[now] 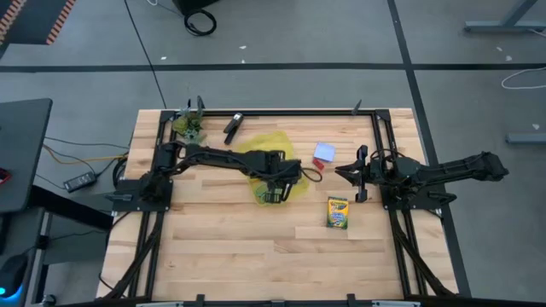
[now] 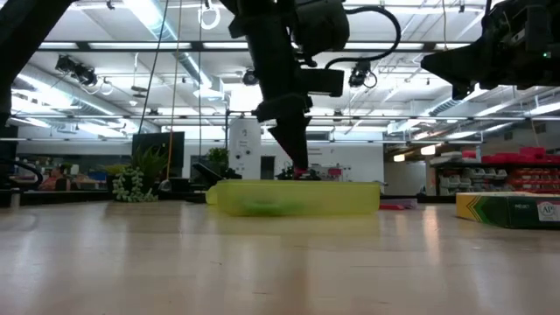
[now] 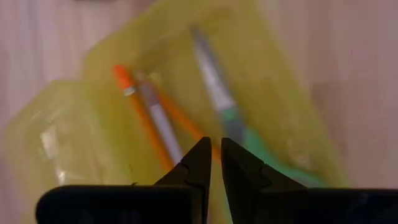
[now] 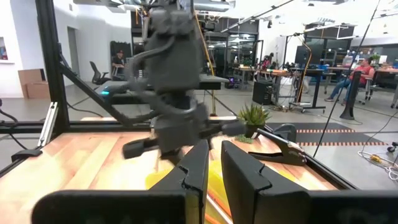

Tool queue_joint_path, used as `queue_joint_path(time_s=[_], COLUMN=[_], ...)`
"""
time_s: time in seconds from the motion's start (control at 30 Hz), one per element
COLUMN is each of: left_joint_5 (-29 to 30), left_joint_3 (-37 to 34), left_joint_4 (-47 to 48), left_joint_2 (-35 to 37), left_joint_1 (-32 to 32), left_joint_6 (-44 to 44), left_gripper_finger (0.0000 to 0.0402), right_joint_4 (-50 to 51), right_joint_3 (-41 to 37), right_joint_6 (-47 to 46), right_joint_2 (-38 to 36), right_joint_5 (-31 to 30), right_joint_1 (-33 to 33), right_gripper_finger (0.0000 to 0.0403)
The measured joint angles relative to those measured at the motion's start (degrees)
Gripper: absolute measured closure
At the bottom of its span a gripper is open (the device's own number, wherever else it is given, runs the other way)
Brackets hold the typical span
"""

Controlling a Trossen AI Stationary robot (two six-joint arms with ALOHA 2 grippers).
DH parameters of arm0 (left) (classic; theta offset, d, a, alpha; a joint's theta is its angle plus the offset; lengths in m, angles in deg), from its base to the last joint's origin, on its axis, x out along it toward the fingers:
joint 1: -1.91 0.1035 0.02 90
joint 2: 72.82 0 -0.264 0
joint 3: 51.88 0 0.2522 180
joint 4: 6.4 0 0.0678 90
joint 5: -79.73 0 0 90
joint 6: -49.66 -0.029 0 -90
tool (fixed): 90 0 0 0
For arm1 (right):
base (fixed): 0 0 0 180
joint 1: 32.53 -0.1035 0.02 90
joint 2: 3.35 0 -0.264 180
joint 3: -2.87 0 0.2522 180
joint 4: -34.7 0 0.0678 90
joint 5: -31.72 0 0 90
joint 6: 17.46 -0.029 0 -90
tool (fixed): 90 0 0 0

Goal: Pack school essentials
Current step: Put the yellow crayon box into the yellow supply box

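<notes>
A yellow see-through case (image 1: pixel 258 150) lies open at the table's middle, also seen in the low view (image 2: pixel 297 198). In it lie two orange pencils (image 3: pixel 132 102), a greyish pen (image 3: pixel 159 121) and green-handled scissors (image 3: pixel 217 87). My left gripper (image 3: pixel 216 158) stands over the case, fingers pointing down and shut (image 2: pixel 302 166). The crayon box (image 1: pixel 338 213) lies flat on the table to the right and nearer. The pale blue notepad (image 1: pixel 325 152) lies beyond it. My right gripper (image 1: pixel 345 173) hovers shut to the right of the case, above the table. My left gripper comes from above with its shut fingertips (image 2: pixel 304 171) down at the case's upper edge (image 2: pixel 332 183). Whether they touch the case or the things inside, I cannot tell.
A black clip (image 1: pixel 233 126) and a small green plant clump (image 1: pixel 189 126) sit near the table's far left. A black frame (image 1: pixel 281 112) runs along the far edge and both sides. Bare wood stretches across the near half of the table.
</notes>
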Motion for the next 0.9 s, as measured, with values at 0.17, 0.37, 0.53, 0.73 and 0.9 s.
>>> queue_joint_path(time_s=[0.17,0.37,0.53,0.73,0.9], left_joint_5=[-0.03,-0.04,-0.04,0.15,0.15], left_joint_3=[-3.22,-9.57,-15.42,-28.0,-37.95], left_joint_4=[-5.13,-13.54,-15.9,-20.8,-23.65], left_joint_2=[1.41,4.65,8.96,18.71,26.71], left_joint_1=[-1.75,-2.94,-4.42,-6.62,-8.38], left_joint_6=[-1.81,-2.84,-0.44,4.04,7.67], left_gripper_finger=[0.0359,0.0359,0.0359,0.0365,0.0367], right_joint_4=[0.0,-0.02,-1.04,-2.16,-1.96], right_joint_3=[0.0,0.0,0.0,0.0,0.0], right_joint_6=[0.01,-2.5,-6.87,-10.06,-10.35], right_joint_2=[-0.02,0.0,0.02,0.02,0.02], right_joint_5=[0.0,0.01,-0.2,-0.23,-0.4], right_joint_1=[0.0,0.0,0.0,0.0,0.07], right_gripper_finger=[0.0351,0.0351,0.0351,0.0351,0.0351])
